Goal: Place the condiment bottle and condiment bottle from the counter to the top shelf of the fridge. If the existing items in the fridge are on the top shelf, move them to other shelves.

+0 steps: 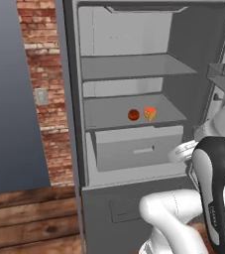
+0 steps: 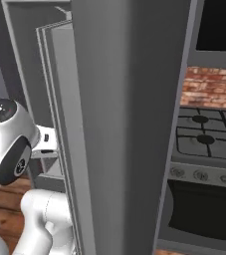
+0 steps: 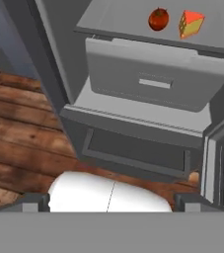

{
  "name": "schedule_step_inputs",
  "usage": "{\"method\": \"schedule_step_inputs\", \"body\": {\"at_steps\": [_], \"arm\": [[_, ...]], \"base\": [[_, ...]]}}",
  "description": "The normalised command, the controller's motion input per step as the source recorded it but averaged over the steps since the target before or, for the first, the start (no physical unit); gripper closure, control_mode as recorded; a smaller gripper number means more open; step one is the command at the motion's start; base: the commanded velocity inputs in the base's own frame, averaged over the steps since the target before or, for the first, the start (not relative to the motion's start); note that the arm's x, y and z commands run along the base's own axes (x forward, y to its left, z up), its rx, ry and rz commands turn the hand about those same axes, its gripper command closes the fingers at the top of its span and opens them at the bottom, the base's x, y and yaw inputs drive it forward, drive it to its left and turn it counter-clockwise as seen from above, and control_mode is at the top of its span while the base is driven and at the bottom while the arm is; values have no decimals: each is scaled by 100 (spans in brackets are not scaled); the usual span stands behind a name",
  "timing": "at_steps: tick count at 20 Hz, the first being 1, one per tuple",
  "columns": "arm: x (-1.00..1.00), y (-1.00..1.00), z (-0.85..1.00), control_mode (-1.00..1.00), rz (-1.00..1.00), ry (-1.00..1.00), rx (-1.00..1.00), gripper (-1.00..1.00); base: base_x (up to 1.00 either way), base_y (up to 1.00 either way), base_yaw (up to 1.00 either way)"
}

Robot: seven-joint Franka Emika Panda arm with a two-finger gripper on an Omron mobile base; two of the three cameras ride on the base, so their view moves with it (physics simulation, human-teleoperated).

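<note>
Dark fingertips (image 3: 34, 201) stand wide apart with nothing between them, low before the open fridge (image 1: 134, 173). Ahead hangs its wide drawer (image 3: 153, 79). On the lower shelf (image 1: 109, 111) over the drawer, the red tomato (image 1: 133, 115) and cheese wedge (image 1: 150, 113) sit close together. The top shelf (image 1: 134, 67) lies bare.

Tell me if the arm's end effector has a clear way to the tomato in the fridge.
Probably yes. The fridge stands open, and the tomato sits beside the cheese wedge near the front of a lower shelf, nothing before it. The end effector is open.
</note>
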Motion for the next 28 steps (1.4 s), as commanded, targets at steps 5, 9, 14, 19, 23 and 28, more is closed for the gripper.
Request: {"method": "schedule_step_inputs", "body": {"at_steps": [5,9,14,19,23,28], "arm": [[0,0,0,100,0,0,0,-100],[0,0,0,100,0,0,0,-100],[0,0,0,100,0,0,0,-100],[0,0,0,100,0,0,0,-100],[0,0,0,100,0,0,0,-100],[0,0,0,100,0,0,0,-100]], "base": [[-97,0,1],[-100,0,0],[-100,-1,-5],[-100,-13,-41],[-98,-6,-63],[-53,0,-80]]}}
